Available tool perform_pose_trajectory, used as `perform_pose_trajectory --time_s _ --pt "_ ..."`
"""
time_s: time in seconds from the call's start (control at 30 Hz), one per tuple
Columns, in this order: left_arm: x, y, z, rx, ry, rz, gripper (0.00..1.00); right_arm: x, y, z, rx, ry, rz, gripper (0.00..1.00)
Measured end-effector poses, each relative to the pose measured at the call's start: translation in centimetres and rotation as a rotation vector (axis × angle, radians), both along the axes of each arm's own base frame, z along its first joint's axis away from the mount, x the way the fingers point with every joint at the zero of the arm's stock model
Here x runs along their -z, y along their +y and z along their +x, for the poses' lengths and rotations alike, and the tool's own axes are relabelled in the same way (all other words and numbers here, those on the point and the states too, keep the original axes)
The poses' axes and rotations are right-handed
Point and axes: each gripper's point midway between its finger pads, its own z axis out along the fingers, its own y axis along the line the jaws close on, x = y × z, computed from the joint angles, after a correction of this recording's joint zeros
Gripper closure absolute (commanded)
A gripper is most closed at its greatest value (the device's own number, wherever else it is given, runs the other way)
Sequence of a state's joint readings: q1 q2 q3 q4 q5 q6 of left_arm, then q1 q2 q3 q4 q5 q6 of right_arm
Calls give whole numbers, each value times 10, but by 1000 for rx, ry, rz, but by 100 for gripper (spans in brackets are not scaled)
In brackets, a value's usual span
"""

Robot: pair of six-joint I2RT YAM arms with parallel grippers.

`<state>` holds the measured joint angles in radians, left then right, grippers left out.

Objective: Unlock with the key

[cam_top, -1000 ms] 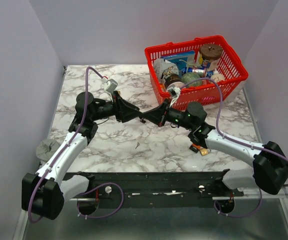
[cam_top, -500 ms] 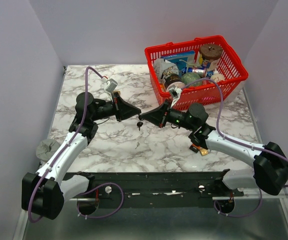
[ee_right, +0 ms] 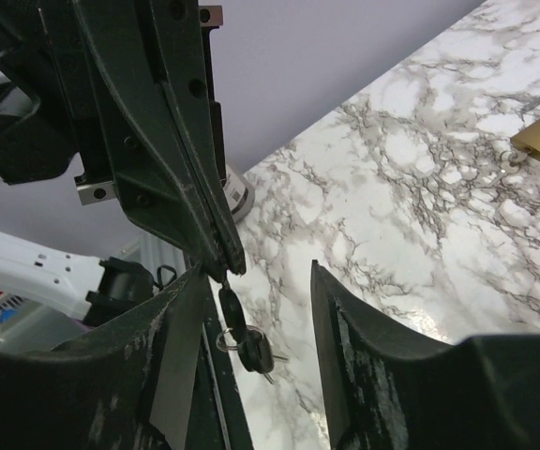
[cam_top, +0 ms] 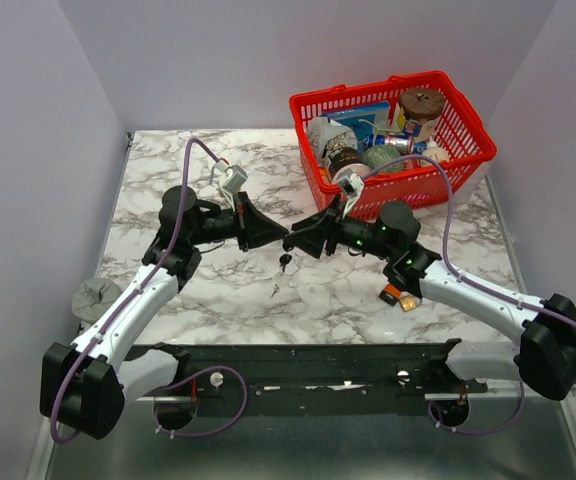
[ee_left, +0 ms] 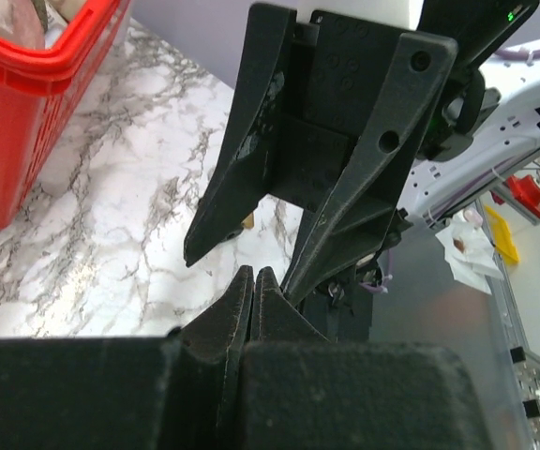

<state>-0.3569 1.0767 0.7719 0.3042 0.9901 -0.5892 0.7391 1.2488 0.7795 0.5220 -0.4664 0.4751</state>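
Mid-table, the left gripper (ee_left: pixel 253 286), pressed together, pinches a small dark key bunch (ee_right: pixel 256 352) before the wide-spread right gripper (ee_right: pixel 257 270); the brass padlock (cam_top: pixel 400 296) lies back-left. A mistimed release could drop the keys.

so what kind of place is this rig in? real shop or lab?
Most likely a lab test cell, not a shop: plain walls box in a marble-pattern tabletop, with staged props only, a red basket of groceries and a brass padlock.
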Motion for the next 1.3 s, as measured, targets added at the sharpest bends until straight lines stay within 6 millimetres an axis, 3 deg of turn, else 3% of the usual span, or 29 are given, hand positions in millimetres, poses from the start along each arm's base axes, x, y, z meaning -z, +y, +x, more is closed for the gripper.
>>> perform_pose_trajectory --time_s 0.5,1.3 --pt "10 -1 -5 23 7 34 100 17 0 -26 -155 -20 -132 39" --pt "18 0 -4 16 20 61 100 33 20 -35 -185 -26 -217 48"
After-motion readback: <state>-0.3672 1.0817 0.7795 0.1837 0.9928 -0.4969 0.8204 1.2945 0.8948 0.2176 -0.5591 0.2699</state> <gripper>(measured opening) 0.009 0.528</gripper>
